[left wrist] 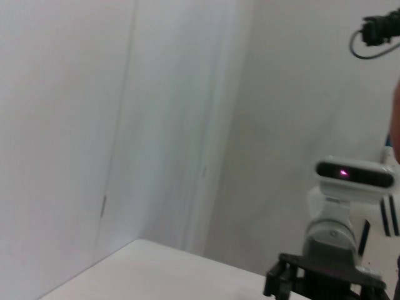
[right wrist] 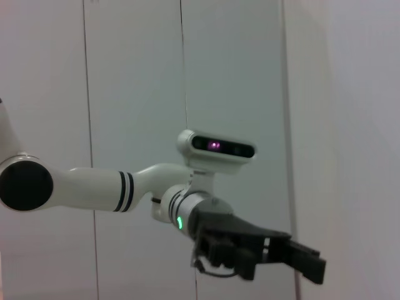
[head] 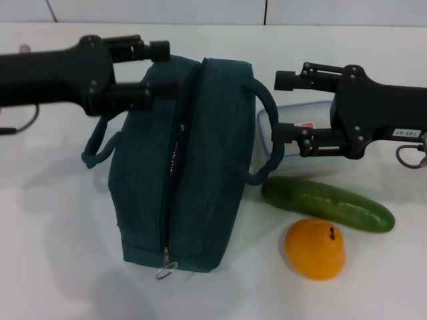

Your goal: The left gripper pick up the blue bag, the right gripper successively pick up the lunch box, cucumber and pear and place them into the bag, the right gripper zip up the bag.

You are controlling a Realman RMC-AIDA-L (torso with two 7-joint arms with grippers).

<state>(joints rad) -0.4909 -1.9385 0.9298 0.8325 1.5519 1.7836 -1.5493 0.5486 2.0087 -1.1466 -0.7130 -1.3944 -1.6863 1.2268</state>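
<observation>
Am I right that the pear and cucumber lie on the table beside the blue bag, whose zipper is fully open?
Yes. In the head view the blue bag has its zipper open along the top, pull ring at the near end. The pear and cucumber do lie on the table beside it.

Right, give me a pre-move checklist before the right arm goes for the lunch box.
1. Blue bag unzipped for loading: ok, zipper runs open down to the ring pull.
2. Left pincer at the bag's far end, open: ok; it grips no fabric.
3. Right pincer open: ok, fingers spread just above the lunch box.
4. Lunch box reachable: cannot tell, partly hidden behind the bag's handle and the pincer.
5. Cucumber and pear waiting on the table beside the bag: ok.
</observation>
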